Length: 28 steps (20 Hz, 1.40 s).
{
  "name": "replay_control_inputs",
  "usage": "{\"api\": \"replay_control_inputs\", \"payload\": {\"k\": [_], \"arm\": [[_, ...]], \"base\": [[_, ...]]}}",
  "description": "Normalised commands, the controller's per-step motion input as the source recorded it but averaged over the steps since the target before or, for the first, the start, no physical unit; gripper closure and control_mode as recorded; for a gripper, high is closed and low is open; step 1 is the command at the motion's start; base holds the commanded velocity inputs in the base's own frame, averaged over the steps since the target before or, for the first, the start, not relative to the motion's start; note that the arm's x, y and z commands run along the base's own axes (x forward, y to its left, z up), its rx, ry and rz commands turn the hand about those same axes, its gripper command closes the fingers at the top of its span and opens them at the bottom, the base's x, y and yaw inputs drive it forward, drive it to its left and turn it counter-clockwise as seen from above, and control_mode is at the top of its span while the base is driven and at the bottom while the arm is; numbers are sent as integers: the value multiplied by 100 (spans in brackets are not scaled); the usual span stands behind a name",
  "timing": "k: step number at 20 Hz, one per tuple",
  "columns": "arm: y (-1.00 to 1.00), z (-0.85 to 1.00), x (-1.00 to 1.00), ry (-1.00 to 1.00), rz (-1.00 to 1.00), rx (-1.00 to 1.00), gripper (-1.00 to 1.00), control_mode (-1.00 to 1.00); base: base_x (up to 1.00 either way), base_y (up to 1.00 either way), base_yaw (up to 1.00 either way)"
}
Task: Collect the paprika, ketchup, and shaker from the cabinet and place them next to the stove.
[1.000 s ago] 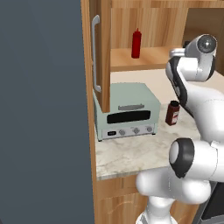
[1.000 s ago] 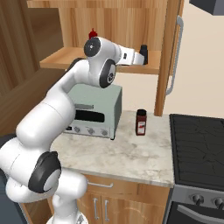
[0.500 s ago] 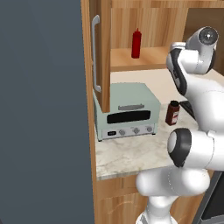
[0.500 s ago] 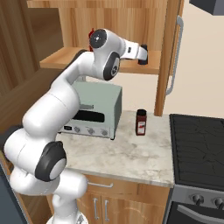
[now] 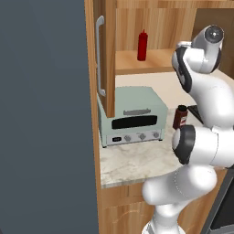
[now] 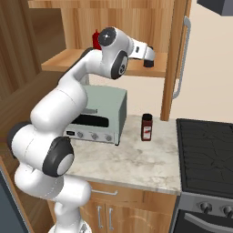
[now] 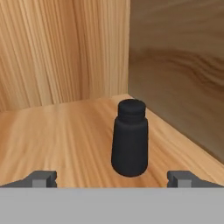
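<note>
Wooden cabinet (image 5: 109, 55) shelf with ketchup (image 5: 142, 45) and shaker (image 7: 129, 138); marbled counter (image 6: 132, 164) with paprika (image 6: 146, 127), toaster oven (image 5: 132, 116).

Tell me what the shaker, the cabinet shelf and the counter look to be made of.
Shaker: matte black, likely plastic; smooth, no shine or label.
Cabinet shelf: light wood, visible grain streaks, satin finish.
Counter: pale stone, probably marble or a look-alike; faint grey veining, smooth surface.
</note>
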Motion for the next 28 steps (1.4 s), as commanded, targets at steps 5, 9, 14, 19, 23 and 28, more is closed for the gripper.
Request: {"api": "replay_control_inputs", "payload": {"k": [5, 9, 14, 19, 23, 28], "arm": [[-13, 0, 18, 0, 0, 3, -100, -100], [-17, 0, 18, 0, 0, 2, -100, -100], [-17, 0, 15, 0, 0, 1, -100, -100], [-11, -1, 12, 0, 0, 0, -100, -100], [-8, -4, 12, 0, 0, 0, -100, -100], [-6, -5, 13, 0, 0, 0, -100, -100]], "base": [[0, 0, 0], [0, 0, 0], [0, 0, 0], [0, 0, 0], [0, 0, 0], [0, 0, 0]]}}
